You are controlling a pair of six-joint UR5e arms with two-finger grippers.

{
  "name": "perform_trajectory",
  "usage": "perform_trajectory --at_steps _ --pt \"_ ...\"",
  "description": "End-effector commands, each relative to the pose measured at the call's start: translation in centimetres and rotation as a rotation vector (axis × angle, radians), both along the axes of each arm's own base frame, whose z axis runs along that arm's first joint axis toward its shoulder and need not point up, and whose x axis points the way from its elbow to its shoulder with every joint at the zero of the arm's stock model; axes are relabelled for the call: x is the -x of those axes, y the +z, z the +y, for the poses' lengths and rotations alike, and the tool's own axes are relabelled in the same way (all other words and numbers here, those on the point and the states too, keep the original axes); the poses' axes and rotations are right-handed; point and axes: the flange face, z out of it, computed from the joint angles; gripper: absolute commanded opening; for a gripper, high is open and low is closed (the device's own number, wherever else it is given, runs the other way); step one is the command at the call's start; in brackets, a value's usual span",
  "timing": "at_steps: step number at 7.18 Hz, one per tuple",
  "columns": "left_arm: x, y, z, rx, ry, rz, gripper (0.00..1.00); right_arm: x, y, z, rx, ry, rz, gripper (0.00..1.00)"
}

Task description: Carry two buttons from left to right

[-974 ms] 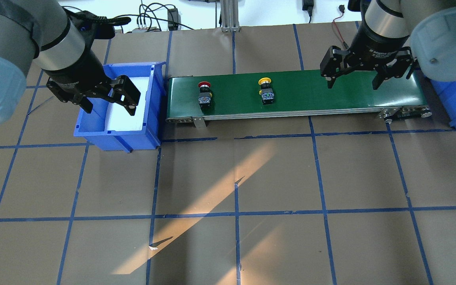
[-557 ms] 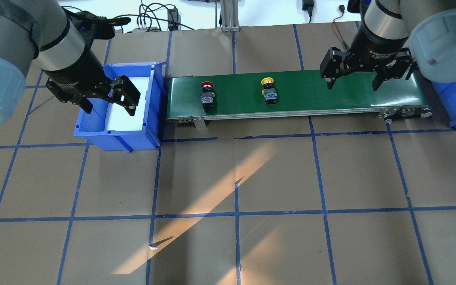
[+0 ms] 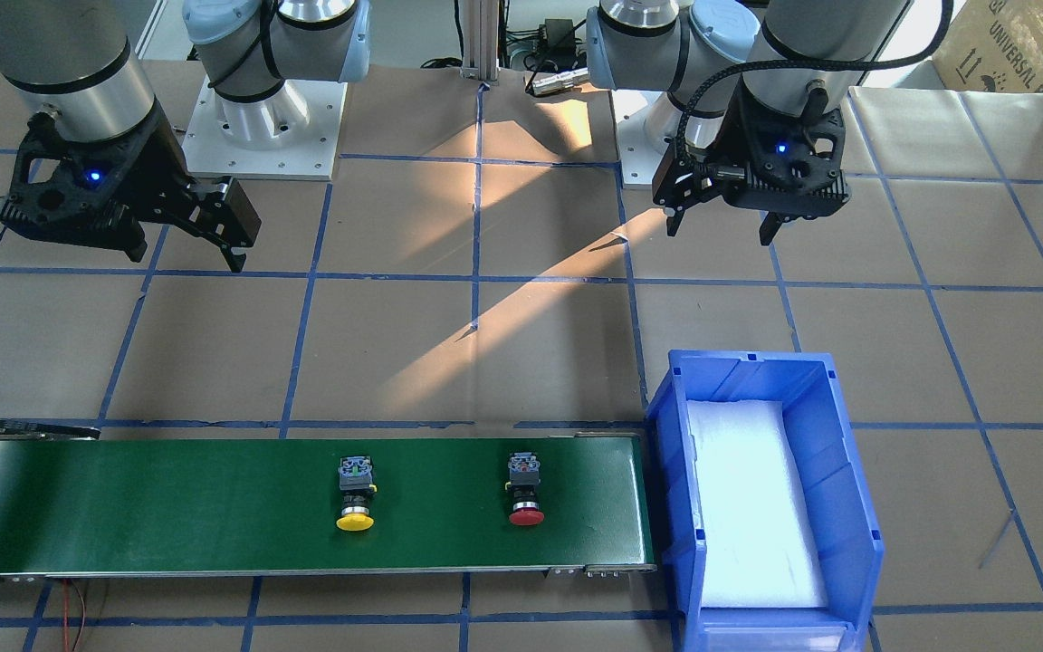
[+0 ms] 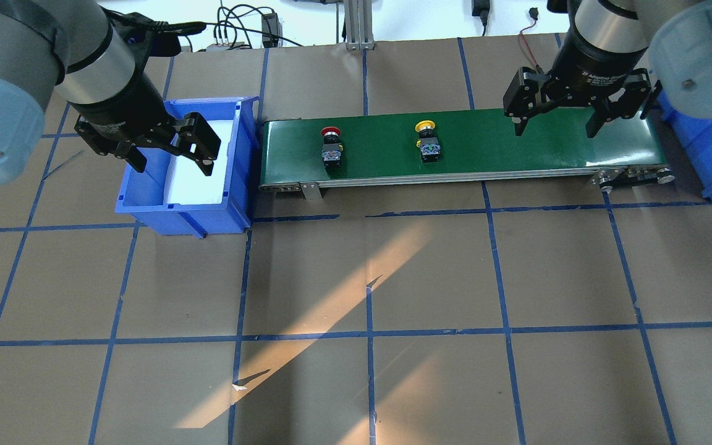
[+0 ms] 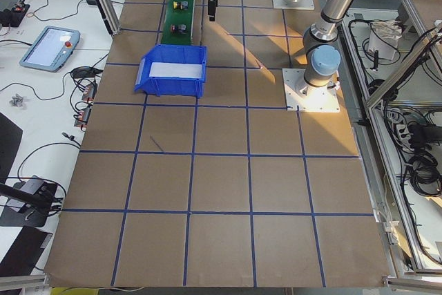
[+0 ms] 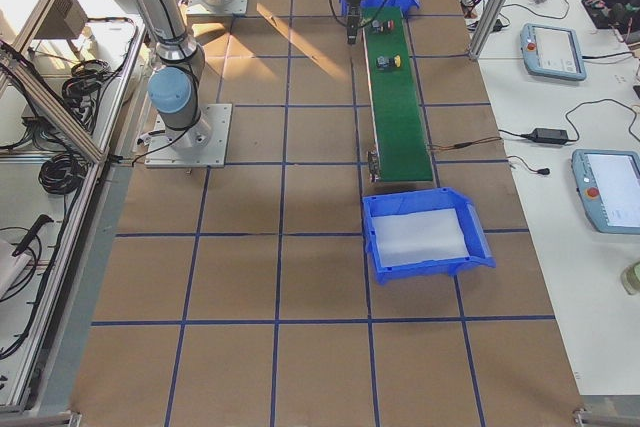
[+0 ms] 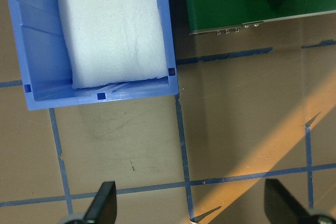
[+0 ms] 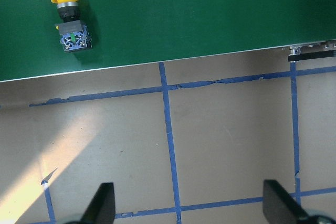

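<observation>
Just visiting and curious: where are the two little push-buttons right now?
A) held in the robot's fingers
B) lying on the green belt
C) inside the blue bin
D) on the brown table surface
B: the red button and the yellow button both lie on the green belt, apart from each other.

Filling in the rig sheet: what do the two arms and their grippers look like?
Both the left arm and right arm are silver-grey tubes with pale blue joint caps. The left gripper and right gripper are black two-finger units, each wrist housing showing a small blue light. A black ribbed cable loops by the left wrist; white lettering marks the right gripper's body.
</observation>
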Motion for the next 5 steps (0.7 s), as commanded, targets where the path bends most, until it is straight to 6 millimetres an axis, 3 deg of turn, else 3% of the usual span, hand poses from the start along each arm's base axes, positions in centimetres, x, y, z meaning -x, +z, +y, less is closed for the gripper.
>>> perform_trajectory --at_steps 1,5 --pt "-0.01 0.09 -0.51 0.007 0.002 -0.001 1.00 -0.07 -0.12 0.14 -0.016 0.001 -0.001 1.00" --pt "0.07 -0.07 -0.13 0.004 -0.003 -0.001 1.00 -0.17 -0.41 0.22 -0.021 0.002 -0.003 1.00"
